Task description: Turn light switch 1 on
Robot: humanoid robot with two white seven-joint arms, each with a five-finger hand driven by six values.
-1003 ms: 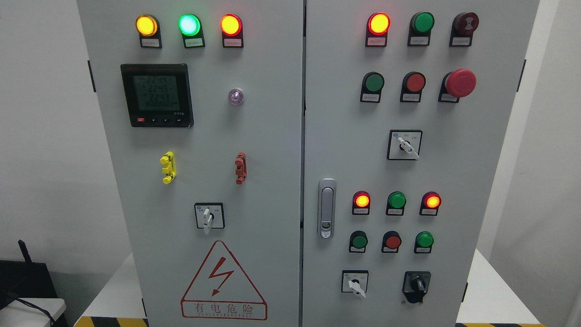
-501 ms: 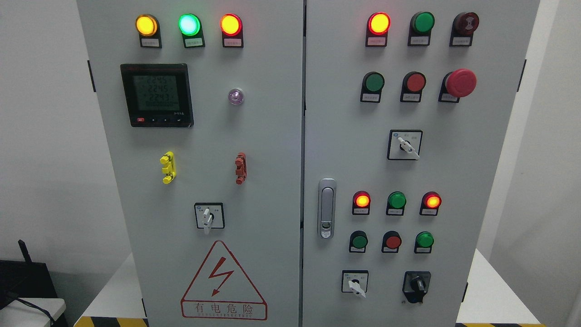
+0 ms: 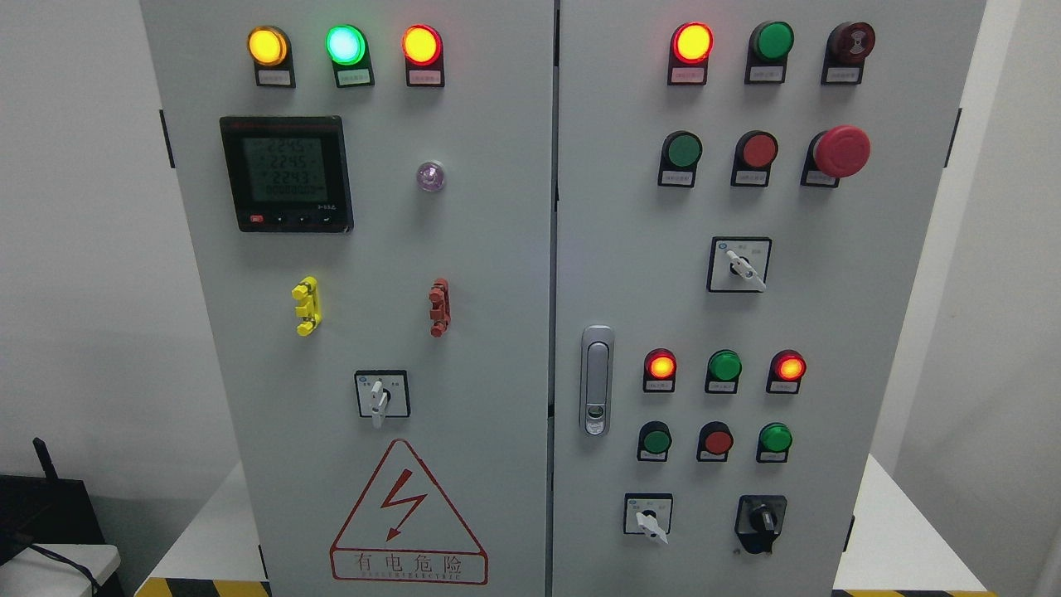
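A grey electrical cabinet (image 3: 497, 249) fills the head view, with two doors. The left door carries lit yellow (image 3: 267, 46), green (image 3: 346, 45) and red (image 3: 421, 45) lamps, a digital meter (image 3: 287, 173) and a white rotary switch (image 3: 381, 395). On the right door I see a lit red lamp (image 3: 690, 42), green (image 3: 684, 150) and red (image 3: 758, 150) push buttons, a red emergency stop (image 3: 840, 151) and rotary switches (image 3: 739, 264) (image 3: 647, 516). I cannot tell which control is light switch 1. Neither of my hands shows in the picture.
A metal door handle (image 3: 596, 380) sits at the right door's left edge. Lower on that door are small lamps (image 3: 660, 366), buttons (image 3: 717, 440) and a black knob (image 3: 760, 522). The cabinet stands on a white table (image 3: 891, 531); a dark device (image 3: 41, 506) sits at lower left.
Only the digits on the meter have flickered; nothing else has moved.
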